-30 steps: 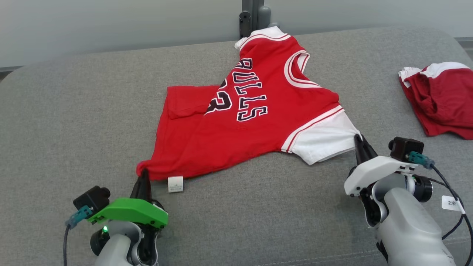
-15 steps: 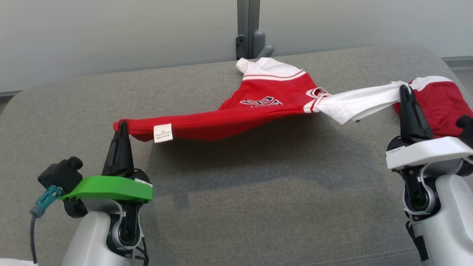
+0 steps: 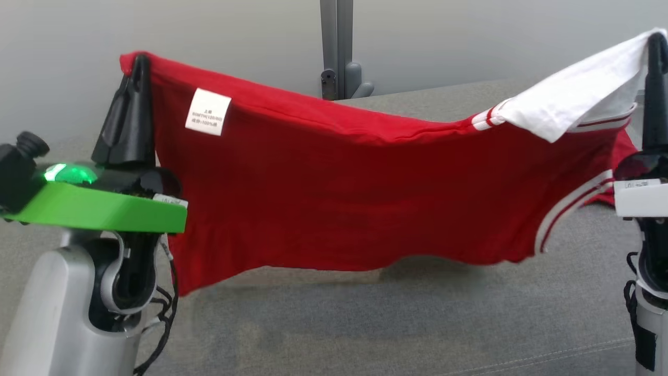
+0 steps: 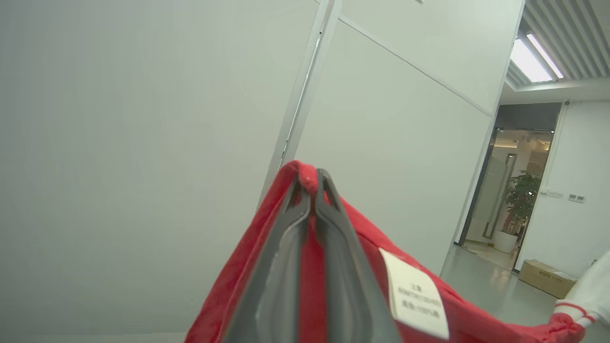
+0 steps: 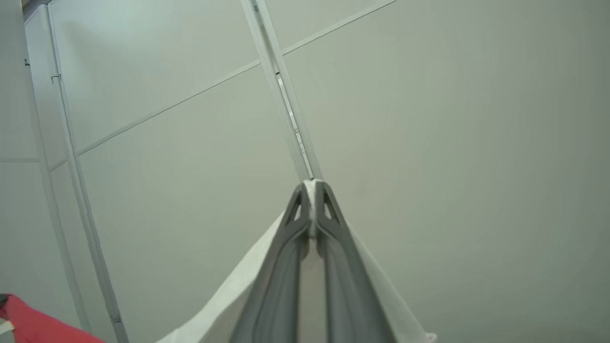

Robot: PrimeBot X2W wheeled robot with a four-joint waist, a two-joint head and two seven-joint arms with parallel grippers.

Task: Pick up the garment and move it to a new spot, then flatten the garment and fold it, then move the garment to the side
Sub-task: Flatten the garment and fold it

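Lifted off the grey cushion (image 3: 365, 324), the red shirt (image 3: 339, 198) now hangs in the air. The left gripper (image 3: 137, 60) pinches a hem corner (image 4: 298, 169) and the right gripper (image 3: 655, 42) pinches the white sleeve (image 3: 563, 112). The shirt seems clear of the cushion, ready to relocate.

The garment (image 3: 334, 198) is bright red, with a white sleeve (image 3: 569, 104) and white-red stripes along the trim. Its label (image 3: 207, 112) is white with dark print. The table (image 3: 365, 324) is grey fabric. The left gripper (image 3: 138, 60) has a green plate (image 3: 99, 211), the right gripper (image 3: 656, 39) a white plate (image 3: 639, 198).
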